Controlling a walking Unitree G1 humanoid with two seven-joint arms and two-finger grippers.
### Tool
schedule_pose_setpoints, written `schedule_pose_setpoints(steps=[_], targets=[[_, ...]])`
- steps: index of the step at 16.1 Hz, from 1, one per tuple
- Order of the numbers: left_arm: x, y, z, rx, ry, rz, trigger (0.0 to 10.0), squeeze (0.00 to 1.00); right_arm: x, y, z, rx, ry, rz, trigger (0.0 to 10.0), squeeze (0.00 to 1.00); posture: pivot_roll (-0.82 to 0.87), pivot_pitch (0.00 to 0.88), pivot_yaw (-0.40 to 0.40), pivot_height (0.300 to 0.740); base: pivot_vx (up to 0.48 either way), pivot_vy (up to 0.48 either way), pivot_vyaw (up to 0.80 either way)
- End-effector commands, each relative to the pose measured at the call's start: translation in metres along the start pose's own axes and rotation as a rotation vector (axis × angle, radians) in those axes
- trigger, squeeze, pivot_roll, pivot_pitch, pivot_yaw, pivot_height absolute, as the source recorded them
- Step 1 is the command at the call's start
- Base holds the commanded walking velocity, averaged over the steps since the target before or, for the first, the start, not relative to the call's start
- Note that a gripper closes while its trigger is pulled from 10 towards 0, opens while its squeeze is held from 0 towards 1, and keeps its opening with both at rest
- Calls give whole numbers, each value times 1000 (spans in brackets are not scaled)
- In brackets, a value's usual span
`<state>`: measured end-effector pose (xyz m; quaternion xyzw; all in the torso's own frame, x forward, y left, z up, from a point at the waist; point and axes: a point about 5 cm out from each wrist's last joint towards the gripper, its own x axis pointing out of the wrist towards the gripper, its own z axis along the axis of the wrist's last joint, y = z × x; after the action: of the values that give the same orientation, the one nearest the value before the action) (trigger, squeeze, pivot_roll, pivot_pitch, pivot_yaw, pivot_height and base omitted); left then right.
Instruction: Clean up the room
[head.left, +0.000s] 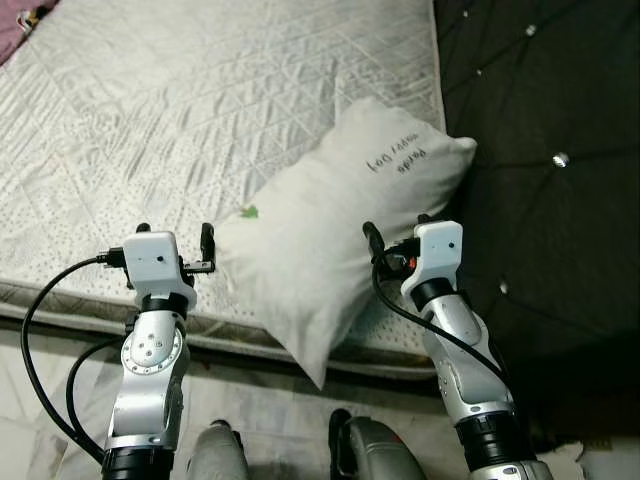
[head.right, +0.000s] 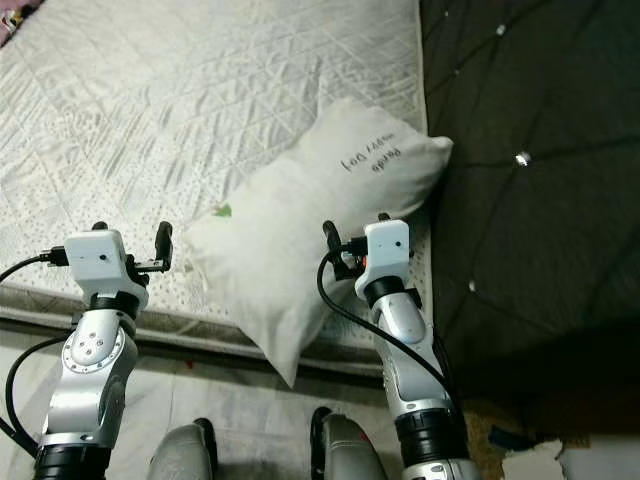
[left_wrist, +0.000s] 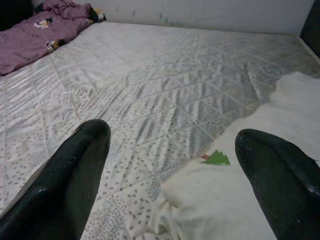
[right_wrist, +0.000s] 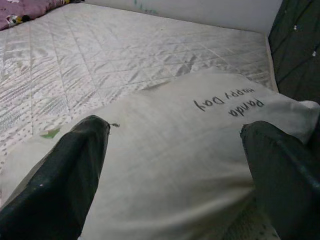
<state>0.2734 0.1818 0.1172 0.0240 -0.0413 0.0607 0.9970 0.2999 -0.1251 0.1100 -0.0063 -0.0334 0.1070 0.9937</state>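
Silver jointed arms, black cables, black fingers (left_wrist: 75, 175)

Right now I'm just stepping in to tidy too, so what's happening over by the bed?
The robot stands at the edge of a bare quilted mattress, both arms raised toward a white pillow that lies near the dark tufted headboard. The left pincer is open at the pillow's corner with the green tree mark; the right pincer is open over the pillow's middle. Neither holds it yet. A purple cloth lies bunched at the mattress's far corner.
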Motion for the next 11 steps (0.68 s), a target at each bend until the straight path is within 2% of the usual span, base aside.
schedule_pose_setpoints(steps=[1, 3, 6, 11], targets=[[-2, 2, -2, 5, 15, 1, 10000, 0, -1, -1, 2, -1, -1, 2, 10000, 0, 50, 257, -61, 740, 259, 0, 0], [-2, 2, -2, 5, 18, 4, 10000, 0, -1, -1, 2, 0, 1, 1, 10000, 0, 51, 259, -61, 740, 253, 0, 0], [-2, 3, -3, 8, 35, 17, 10000, 0, 0, -2, 2, 4, 5, -6, 10000, 0, 51, 264, -60, 740, 0, 0, 0], [-1, 3, -4, 6, 46, 19, 10000, 0, 1, -3, 1, 7, 19, -16, 10000, 0, 50, 268, -63, 740, 0, 0, -736]])
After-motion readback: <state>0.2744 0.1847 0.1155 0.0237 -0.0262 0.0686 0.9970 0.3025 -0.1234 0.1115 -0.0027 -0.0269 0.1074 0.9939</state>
